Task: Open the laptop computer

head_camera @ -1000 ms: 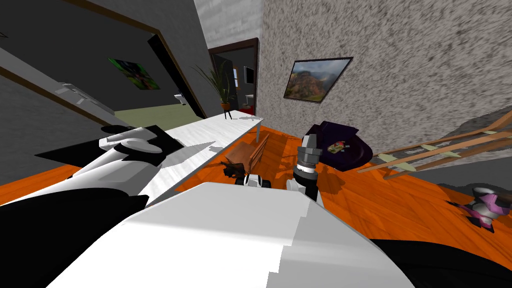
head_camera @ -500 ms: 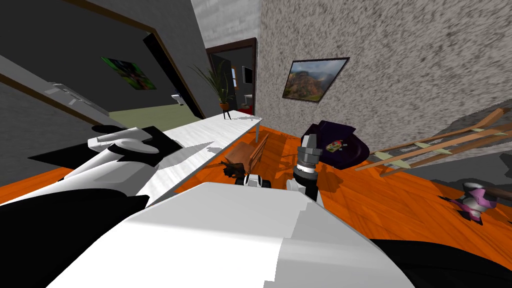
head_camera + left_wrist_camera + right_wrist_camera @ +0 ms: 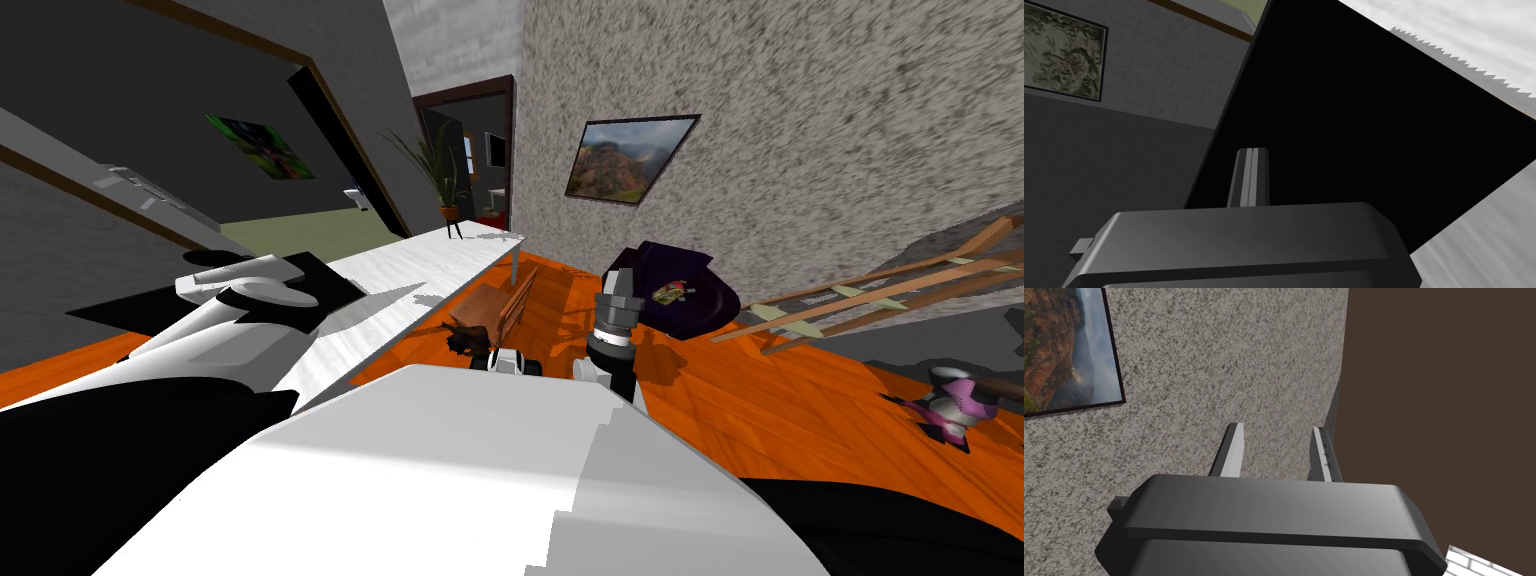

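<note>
Orange plank floor (image 3: 800, 400); speckled grey wall from 12 to 2 o'clock of the robot. A long white tabletop (image 3: 440, 265) runs away from it toward 11 o'clock.

Obs. 1: laptop (image 3: 330, 283) is a flat black slab raised over the near part of the tabletop, at about 10 o'clock of the robot. The white left forearm lies across it. No seam between lid and base can be made out.

Obs. 2: left pincer (image 3: 1252, 150) has its two blades pressed together with nothing between them. The blades show against the black face of the laptop (image 3: 1349, 125), and white tabletop (image 3: 1474, 40) borders that face. Whether the tips touch the laptop cannot be told.

Obs. 3: right pincer (image 3: 1279, 428) has its blades apart and holds nothing. The right arm stands upright at about 1 o'clock, over the floor and well apart from the laptop.

Obs. 4: a brown wooden chair (image 3: 500, 305) stands just beside the tabletop's long edge. A potted plant (image 3: 440, 180) stands at the tabletop's far end, at 12 o'clock. A dark beanbag (image 3: 690, 290) sits against the wall at 1 o'clock.
</note>
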Motion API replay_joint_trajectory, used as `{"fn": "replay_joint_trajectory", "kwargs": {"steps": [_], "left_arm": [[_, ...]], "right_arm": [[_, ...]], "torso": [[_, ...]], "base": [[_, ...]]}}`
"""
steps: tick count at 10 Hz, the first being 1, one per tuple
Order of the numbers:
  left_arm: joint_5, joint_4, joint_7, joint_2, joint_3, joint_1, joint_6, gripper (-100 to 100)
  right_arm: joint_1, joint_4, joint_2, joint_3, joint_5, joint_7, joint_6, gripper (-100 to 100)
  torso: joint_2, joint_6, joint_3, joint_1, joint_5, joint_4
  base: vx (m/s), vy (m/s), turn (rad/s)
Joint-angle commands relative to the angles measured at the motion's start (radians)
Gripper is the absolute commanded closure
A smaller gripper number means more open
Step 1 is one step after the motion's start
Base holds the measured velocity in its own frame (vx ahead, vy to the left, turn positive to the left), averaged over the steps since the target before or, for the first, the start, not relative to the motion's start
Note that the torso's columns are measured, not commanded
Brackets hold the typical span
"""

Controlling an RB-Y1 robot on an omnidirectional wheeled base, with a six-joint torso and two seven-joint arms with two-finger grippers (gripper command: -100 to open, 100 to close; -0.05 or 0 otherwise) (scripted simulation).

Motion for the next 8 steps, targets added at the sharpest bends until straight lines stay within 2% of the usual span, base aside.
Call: {"fn": "replay_joint_trajectory", "kwargs": {"steps": [1, 3, 8], "left_arm": [[-0.028, -0.012, 0.022, 0.007, 0.018, 0.011, 0.020, 100], [-0.069, -0.030, 0.054, 0.018, 0.044, 0.028, 0.051, 100], [-0.125, -0.053, 0.098, 0.032, 0.079, 0.051, 0.091, 100]], "right_arm": [[0.000, 0.000, 0.000, 0.000, 0.000, 0.000, 0.000, 0], [0.000, 0.000, 0.000, 0.000, 0.000, 0.000, 0.000, 0], [0.000, 0.000, 0.000, 0.000, 0.000, 0.000, 0.000, 0]], "torso": [[0.001, 0.001, 0.000, 0.001, 0.000, 0.000], [0.000, 0.000, 0.000, 0.001, 0.000, 0.000], [0.000, 0.000, 0.000, 0.000, 0.000, 0.000]], "base": [[-0.015, 0.028, -0.089], [-0.011, 0.036, -0.120], [-0.002, 0.020, -0.090]]}}
